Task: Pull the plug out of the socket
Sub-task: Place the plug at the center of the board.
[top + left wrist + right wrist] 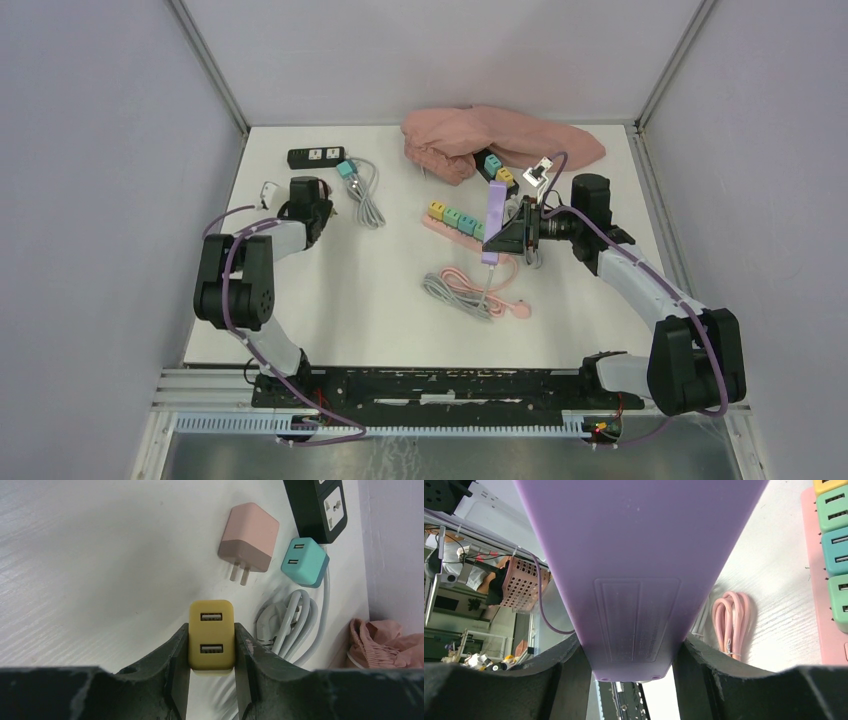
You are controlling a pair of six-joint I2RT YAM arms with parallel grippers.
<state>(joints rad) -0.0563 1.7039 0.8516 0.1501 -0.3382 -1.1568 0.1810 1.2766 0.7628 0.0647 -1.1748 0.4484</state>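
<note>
Checking overhead, Sam: right pincer holds the purple power strip tilted over the middle of the desk, with the pink strip just beside it. Left pincer sits near the left edge, open room toward the near edge.

Copy, Lee. Left wrist: fingers nearly closed, clamped on the boxy yellow plug, clear of any socket, matte white desk behind.

Right wrist?

Part-open jaws grip the smooth purple slab. Coiled pink cable lies beside it.

The right tool clamps a purple power strip; a pink strip carrying coloured plugs lies just left of that tool.
</note>
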